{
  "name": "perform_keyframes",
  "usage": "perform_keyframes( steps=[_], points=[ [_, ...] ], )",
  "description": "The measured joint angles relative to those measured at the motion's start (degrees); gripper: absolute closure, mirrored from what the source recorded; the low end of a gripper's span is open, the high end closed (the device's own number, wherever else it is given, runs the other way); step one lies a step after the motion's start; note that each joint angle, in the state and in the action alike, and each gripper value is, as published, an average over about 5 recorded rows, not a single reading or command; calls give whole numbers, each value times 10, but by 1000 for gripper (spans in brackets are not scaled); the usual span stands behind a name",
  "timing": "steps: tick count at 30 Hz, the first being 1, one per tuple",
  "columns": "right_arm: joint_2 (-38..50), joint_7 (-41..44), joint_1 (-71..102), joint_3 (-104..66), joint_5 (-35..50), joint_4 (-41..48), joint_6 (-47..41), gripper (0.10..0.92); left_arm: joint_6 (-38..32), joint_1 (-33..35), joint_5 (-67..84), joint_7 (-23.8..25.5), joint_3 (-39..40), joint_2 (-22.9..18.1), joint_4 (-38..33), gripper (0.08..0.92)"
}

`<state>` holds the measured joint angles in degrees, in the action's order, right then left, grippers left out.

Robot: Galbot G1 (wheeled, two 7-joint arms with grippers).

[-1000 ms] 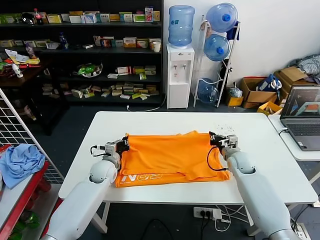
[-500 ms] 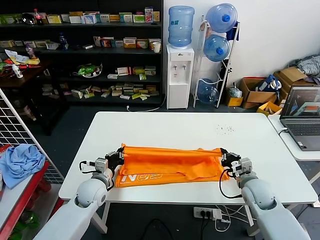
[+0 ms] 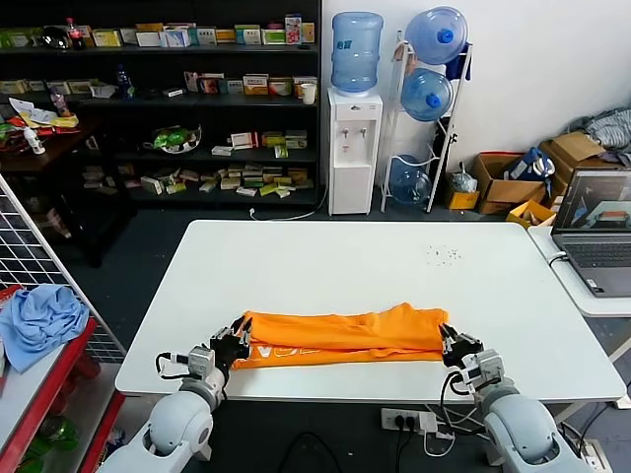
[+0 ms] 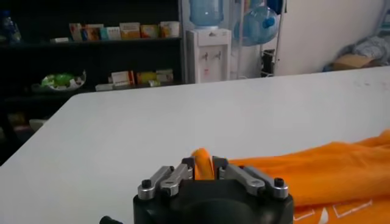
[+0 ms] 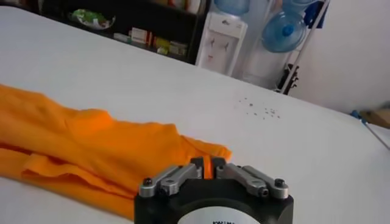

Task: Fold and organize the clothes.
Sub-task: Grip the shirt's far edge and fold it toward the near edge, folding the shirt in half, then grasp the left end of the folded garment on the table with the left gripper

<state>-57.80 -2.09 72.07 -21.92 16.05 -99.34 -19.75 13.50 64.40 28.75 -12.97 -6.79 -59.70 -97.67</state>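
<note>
The orange T-shirt (image 3: pixel 340 333) lies folded into a long narrow band near the front edge of the white table (image 3: pixel 345 261), with a strip of white lettering (image 3: pixel 281 351) showing along its front left. My left gripper (image 3: pixel 237 338) is opening at the shirt's left end; the left wrist view shows an orange fold (image 4: pixel 202 165) between its jaws (image 4: pixel 203 170). My right gripper (image 3: pixel 451 343) is opening at the shirt's right end, with orange fabric (image 5: pixel 91 146) between its jaws (image 5: pixel 209 167).
A laptop (image 3: pixel 595 232) sits on a side table at the right. A light blue cloth (image 3: pixel 39 320) lies on a wire rack at the left. Shelves (image 3: pixel 158 99), a water dispenser (image 3: pixel 355 138) and cardboard boxes (image 3: pixel 508 182) stand behind the table.
Both grippers have pulled the shirt's far edge toward the table's front edge, folding it over. The shirt went from a wide spread to a narrow band, covering most of the lettering.
</note>
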Motion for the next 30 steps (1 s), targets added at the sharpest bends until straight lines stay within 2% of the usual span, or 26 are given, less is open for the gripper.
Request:
perform_keyframes(
  steps=[13,17,21,30],
  points=[
    [-8,-12,4,7,-6,-13,5,341,18,9,57,-20,-12,-13,5,251],
    [-8,-15,7,8,-6,-20,4,240,28,3,86,-28,-12,-21,16,186],
    [-6,-17,10,8,-5,-27,3,206,38,-1,104,-34,-9,-27,27,210],
    [-10,-18,15,8,-5,-35,0,203,46,-3,123,-37,-7,-29,31,458]
  ],
)
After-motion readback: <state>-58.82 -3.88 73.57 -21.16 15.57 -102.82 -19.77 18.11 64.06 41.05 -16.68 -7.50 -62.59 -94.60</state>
